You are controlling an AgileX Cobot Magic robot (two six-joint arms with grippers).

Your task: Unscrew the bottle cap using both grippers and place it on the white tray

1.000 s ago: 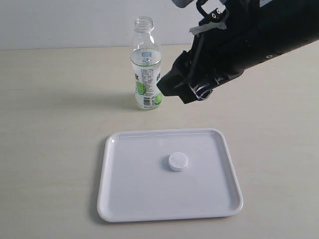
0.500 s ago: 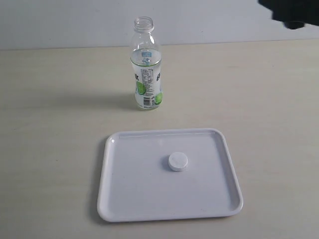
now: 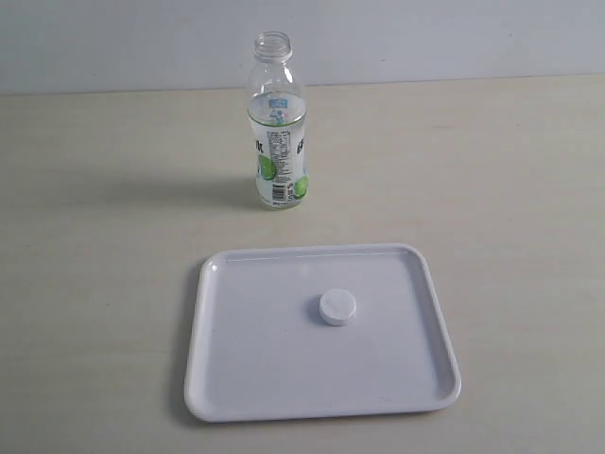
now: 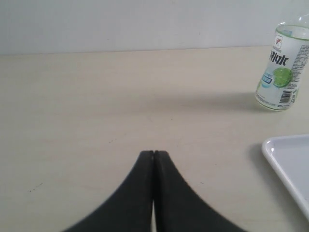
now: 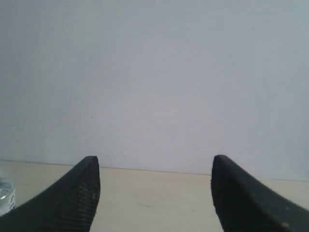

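The white bottle cap lies flat near the middle of the white tray. Behind the tray the bottle stands upright with its neck uncapped; it also shows in the left wrist view as the bottle, beside a corner of the tray. Neither arm appears in the exterior view. My left gripper is shut with nothing between its fingers, well above bare table. My right gripper is open and empty, facing the wall, with a sliver of the bottle at the frame's edge.
A pale beige table carries everything and meets a plain light wall at the back. Nothing else stands on it.
The bulky right arm that hung over the bottle and tray has pulled up and out to the right, leaving the exterior view. Cap, tray and bottle have not moved.
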